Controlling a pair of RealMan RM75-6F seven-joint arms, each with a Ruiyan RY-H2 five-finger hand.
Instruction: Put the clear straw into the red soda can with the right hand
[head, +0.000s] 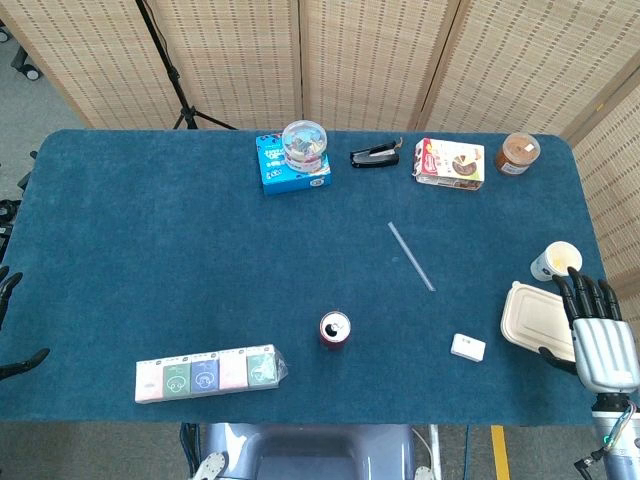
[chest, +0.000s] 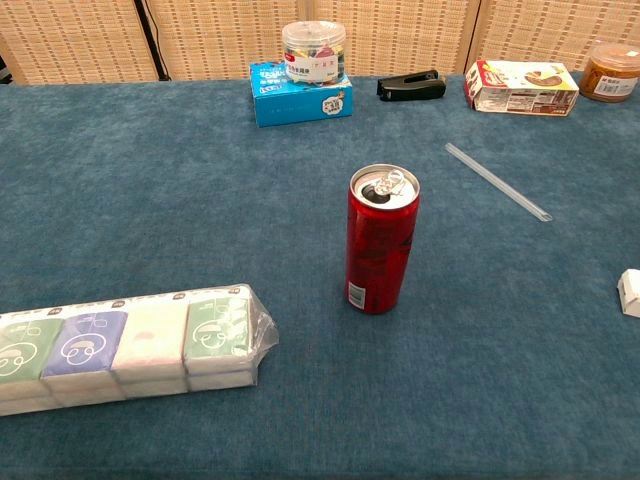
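On the blue surface (head: 150, 250), the red soda can (head: 335, 329) stands upright near the front edge with its tab opening exposed, and the clear straw (head: 411, 256) lies flat well apart behind it, to its right. The right hand (head: 598, 330), empty with fingers extended, hovers at the surface's right edge; the left hand is barely visible, state undeterminable. Pinch the straw near one end, as it lies flush and may roll.

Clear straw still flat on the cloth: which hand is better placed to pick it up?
Right. The clear straw lies right of the red soda can, nearer the right hand, which holds nothing. The left hand barely shows at the far left edge.
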